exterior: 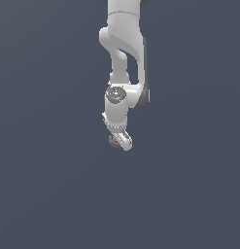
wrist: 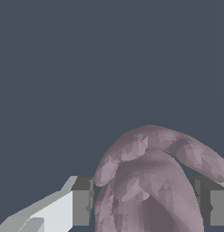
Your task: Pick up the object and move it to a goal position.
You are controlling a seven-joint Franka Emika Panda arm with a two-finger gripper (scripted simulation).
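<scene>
One white two-fingered claw clamped on lumpy dusty-pink rounded object, grey pads pressing either side. Object sits between claw fingers, below white arm. Advice: carry slowly, keep squeeze steady, avoid jerks.

The object sits between the fingers

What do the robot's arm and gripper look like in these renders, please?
The smooth white arm has rounded, bulbous links, a dark grey strip down one side and a shiny grey disc-shaped joint cap. The white gripper has angular white fingers tipped with flat grey pads. No cables show.
</scene>
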